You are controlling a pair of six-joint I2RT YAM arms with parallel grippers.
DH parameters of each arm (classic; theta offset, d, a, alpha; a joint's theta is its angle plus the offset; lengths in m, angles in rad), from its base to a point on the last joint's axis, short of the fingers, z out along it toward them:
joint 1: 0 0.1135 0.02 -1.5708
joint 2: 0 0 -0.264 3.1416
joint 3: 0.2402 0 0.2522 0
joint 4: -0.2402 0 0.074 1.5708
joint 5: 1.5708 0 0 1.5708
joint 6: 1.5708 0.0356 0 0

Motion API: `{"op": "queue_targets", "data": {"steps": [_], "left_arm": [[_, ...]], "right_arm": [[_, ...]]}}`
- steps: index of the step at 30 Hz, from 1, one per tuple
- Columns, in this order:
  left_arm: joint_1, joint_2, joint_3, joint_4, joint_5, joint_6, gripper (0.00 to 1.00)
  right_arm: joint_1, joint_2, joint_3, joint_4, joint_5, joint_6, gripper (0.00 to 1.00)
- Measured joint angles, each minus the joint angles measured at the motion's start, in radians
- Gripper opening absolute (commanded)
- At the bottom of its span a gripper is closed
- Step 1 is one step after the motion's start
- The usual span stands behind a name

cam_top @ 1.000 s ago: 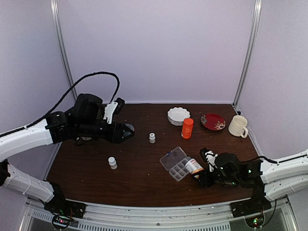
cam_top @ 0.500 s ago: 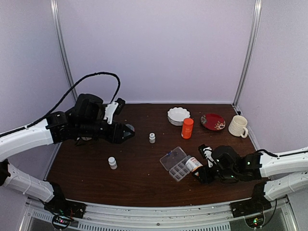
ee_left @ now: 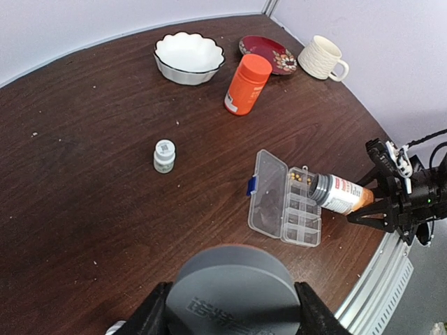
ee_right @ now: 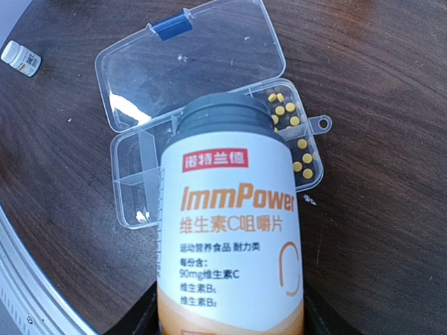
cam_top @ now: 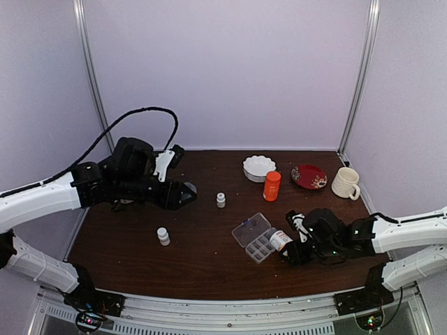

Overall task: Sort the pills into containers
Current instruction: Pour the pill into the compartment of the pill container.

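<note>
Tilting the labelled bottle (ee_right: 230,230) pinched in your right tool (cam_top: 292,250), nudge its mouth over an unfilled cell of the pill box (ee_right: 133,192); yellow pills (ee_right: 297,139) already fill the corner cell. Your left tool (cam_top: 183,193) clamps the grey cap (ee_left: 230,293).

The table (ee_left: 84,174) is dark wood-grain with a soft sheen. The pill box (ee_right: 195,70) is clear, glossy plastic with a blue latch (ee_right: 171,24), and the bottle (ee_right: 230,230) wears a smooth, shiny printed label below a matt grey neck. The grey cap (ee_left: 234,293) looks matt moulded plastic; the bowl (ee_left: 188,56) and ribbed mug (ee_left: 321,57) look glazed ceramic.
</note>
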State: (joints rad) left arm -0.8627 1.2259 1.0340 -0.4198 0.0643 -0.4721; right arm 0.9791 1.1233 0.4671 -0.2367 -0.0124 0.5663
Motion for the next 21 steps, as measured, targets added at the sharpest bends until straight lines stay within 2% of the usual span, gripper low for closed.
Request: {"op": "queue_targets", "data": {"steps": [21], "left_arm": [[0.0, 0.037, 0.0, -0.001, 0.004, 0.003, 0.0]], "right_arm": [[-0.009, 0.027, 0.103, -0.109, -0.021, -0.034, 0.0]]}}
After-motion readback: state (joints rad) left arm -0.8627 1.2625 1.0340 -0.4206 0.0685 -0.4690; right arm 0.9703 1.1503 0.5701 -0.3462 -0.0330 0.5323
